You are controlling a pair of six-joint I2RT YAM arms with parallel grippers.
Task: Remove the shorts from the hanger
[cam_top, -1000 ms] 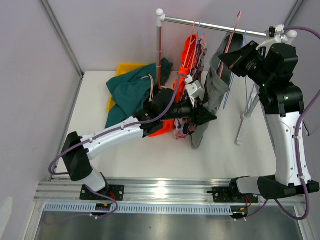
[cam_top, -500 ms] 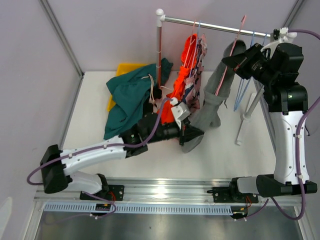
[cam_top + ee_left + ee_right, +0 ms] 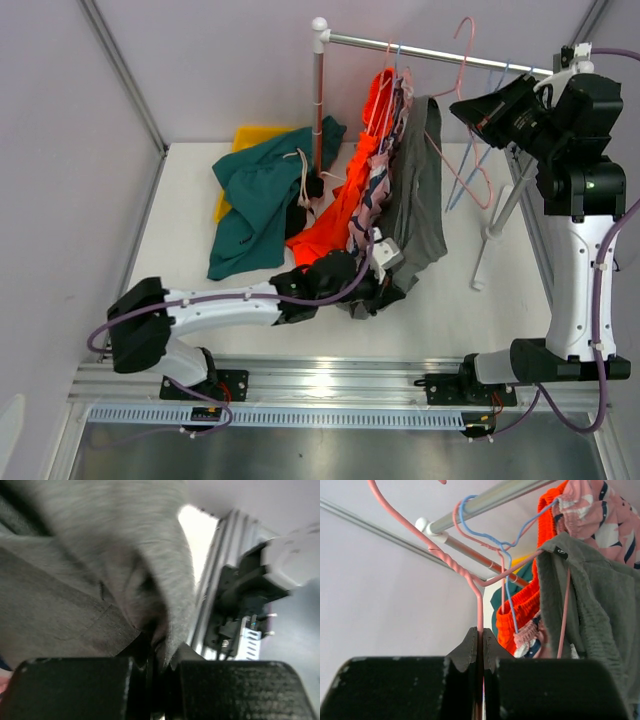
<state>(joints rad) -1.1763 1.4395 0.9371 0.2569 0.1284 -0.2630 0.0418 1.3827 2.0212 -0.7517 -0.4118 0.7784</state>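
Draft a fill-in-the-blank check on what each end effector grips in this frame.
The left end effector is shut on the grey shorts, down near the white ___.
The right end effector is shut on a pink ___.
The teal shorts lie partly over something ___.
Missing words: table; hanger; yellow.

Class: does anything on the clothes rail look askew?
Yes. The pink hanger, pinched in the right gripper, tilts, hook above the rail; the grey shorts dangle from one end, held low by the left gripper.
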